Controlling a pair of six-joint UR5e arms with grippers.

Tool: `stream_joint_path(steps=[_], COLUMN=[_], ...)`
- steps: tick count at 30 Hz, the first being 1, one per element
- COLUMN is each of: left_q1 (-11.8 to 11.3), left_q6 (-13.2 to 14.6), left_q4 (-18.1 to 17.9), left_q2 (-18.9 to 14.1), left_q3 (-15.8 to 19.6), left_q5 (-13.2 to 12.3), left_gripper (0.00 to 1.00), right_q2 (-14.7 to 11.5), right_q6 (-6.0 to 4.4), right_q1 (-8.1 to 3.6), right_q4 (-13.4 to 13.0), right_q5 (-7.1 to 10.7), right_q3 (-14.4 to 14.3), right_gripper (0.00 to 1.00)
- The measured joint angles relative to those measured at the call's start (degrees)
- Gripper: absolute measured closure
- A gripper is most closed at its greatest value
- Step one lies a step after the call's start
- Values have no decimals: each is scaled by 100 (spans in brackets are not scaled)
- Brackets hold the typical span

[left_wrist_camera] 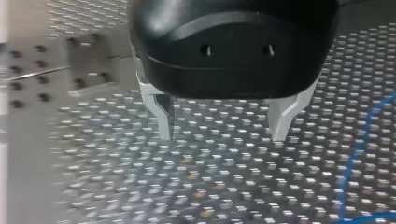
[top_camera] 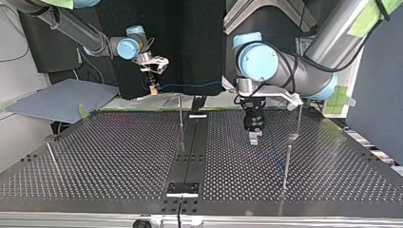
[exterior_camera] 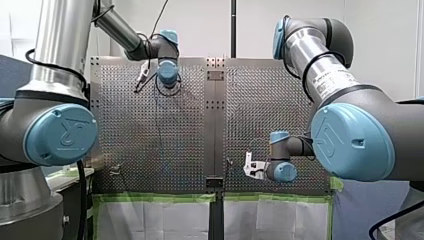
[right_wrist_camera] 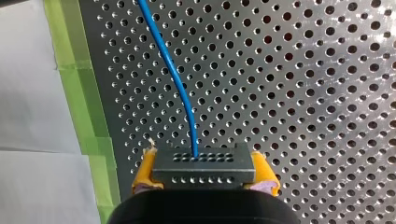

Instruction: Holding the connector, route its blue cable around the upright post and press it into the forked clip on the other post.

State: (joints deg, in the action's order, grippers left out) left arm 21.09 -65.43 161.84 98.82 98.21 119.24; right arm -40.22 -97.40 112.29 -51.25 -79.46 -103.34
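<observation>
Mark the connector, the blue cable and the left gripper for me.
connector (right_wrist_camera: 204, 168), right wrist view, middle of its dark perforated face.
blue cable (right_wrist_camera: 177, 79), right wrist view, its run ahead of the connector.
left gripper (left_wrist_camera: 222, 136), left wrist view, midway between its open fingertips.

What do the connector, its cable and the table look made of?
The connector is probably moulded plastic: matte black, crisp rows of pin holes. The blue cable is likely plastic-insulated wire: smooth, slight sheen, soft bend. The table looks like sheet metal: brushed grey, evenly punched holes.

Two robot arms (exterior_camera: 60, 75) (exterior_camera: 330, 65), two pincers (left_wrist_camera: 224, 135) (top_camera: 153, 87), one connector (right_wrist_camera: 204, 169), one blue cable (right_wrist_camera: 173, 70), one perforated table (top_camera: 119, 152).
</observation>
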Motion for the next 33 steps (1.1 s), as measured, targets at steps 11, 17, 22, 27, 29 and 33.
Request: stream_joint_path(steps=[11, 17, 22, 27, 29, 33], left_q1=[69, 38, 21, -26, -56, -129], left_q6=[574, 843, 1087, 1360, 1452, 1658], left_q4=[-83, -176, -317, -465, -488, -490], left_q2=[94, 98, 99, 103, 106, 121], left_q3=[154, 159, 161, 160, 160, 161], left_q5=[574, 840, 899, 783, 704, 519], left_gripper=[0, 0, 0, 0, 0, 0], right_q2=[0, 0, 0, 0, 0, 0], right_q6=[0, -2, -8, -8, -8, -5], right_q1=[0, 0, -1, 0, 0, 0], right_q4=[0, -1, -7, -3, -2, 4], right_q5=[0, 0, 0, 0, 0, 0], right_q3=[1, -2, -4, -3, -3, -2], right_gripper=[100, 100, 100, 100, 100, 100])
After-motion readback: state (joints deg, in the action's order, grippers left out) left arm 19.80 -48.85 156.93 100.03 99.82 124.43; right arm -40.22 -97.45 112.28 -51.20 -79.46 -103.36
